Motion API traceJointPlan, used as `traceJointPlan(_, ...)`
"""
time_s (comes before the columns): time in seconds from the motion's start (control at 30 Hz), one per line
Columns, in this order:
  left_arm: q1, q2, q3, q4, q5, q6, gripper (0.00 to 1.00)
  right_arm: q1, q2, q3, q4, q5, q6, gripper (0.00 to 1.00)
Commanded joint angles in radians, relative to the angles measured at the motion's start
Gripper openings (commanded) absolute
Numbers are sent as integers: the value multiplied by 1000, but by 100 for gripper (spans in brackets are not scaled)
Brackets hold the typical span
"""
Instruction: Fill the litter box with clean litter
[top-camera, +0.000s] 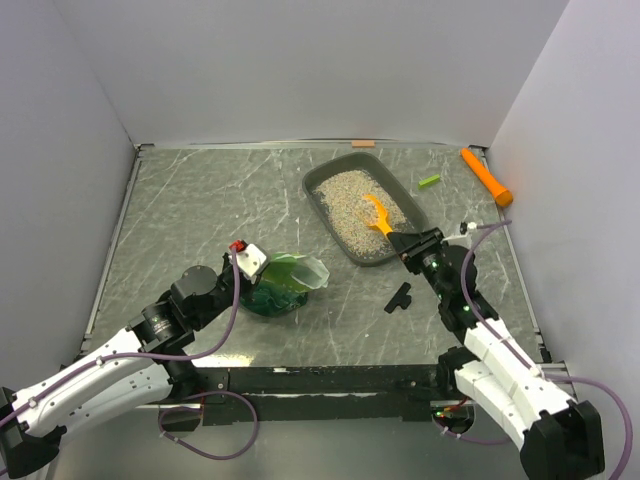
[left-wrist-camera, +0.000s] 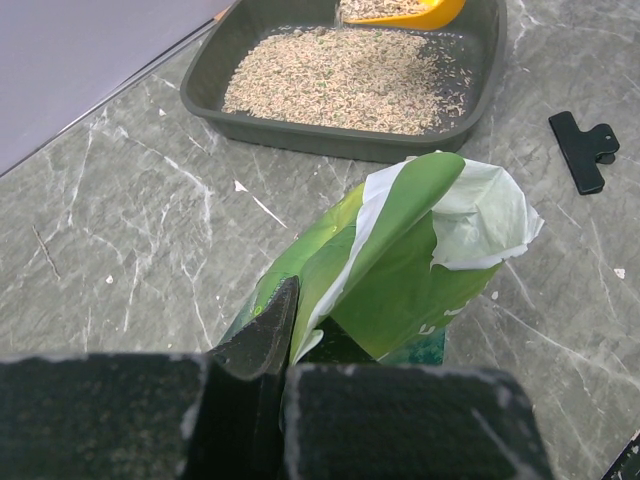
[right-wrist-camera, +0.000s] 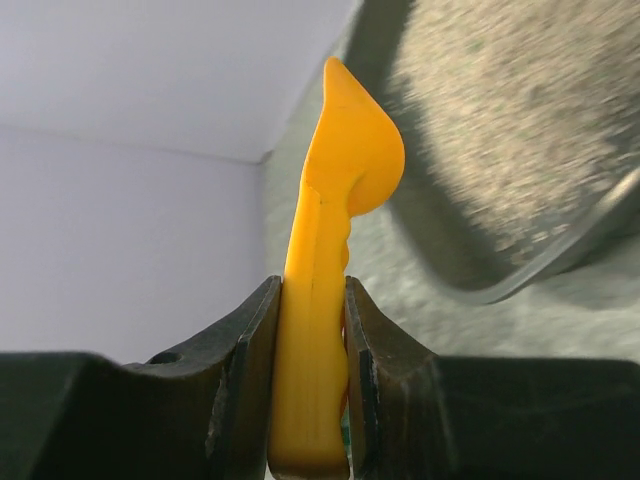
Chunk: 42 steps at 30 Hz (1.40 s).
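Note:
The dark grey litter box (top-camera: 322, 205) lies at the back right of centre and holds a layer of pale clean litter (top-camera: 350, 198). My right gripper (top-camera: 404, 243) is shut on the handle of an orange-yellow scoop (top-camera: 377, 216). The scoop's head is over the box's middle. In the right wrist view the scoop (right-wrist-camera: 325, 260) stands between the fingers (right-wrist-camera: 245, 345), with the box (right-wrist-camera: 560, 255) and litter (right-wrist-camera: 500, 110) beyond. My left gripper (top-camera: 250, 263) is shut on the crinkled green bag (top-camera: 287, 283). The bag (left-wrist-camera: 400, 260) lies with its open mouth toward the box (left-wrist-camera: 300, 135).
A black clip (top-camera: 401, 297) lies on the marbled table in front of the box, and shows in the left wrist view (left-wrist-camera: 583, 148). An orange cylinder (top-camera: 486, 177) and a small green piece (top-camera: 429, 181) lie at the back right. White walls enclose three sides.

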Motion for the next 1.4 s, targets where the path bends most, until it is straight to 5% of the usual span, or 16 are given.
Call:
traceJointPlan(0.0,-1,-1,18,-6,-20,-19,1,-6,61,128,-65,107,-177,0)
traceJointPlan(0.67,-1,-21,21,-13,-35,-21,1,27,617,701,-429,24,-692,0)
traceJointPlan(0.8,-1,-23,20,-13,-35,-19,1,102,699,861,-551,149,-807,0)
traceJointPlan(1.13,-1,-26,21,-13,-32,-22,1,294,747,989,-672,493,-1001,0)
traceJointPlan(1.37,-1,-30,21,-12,-32,-22,1,329,651,956,-695,459,-1056,0)
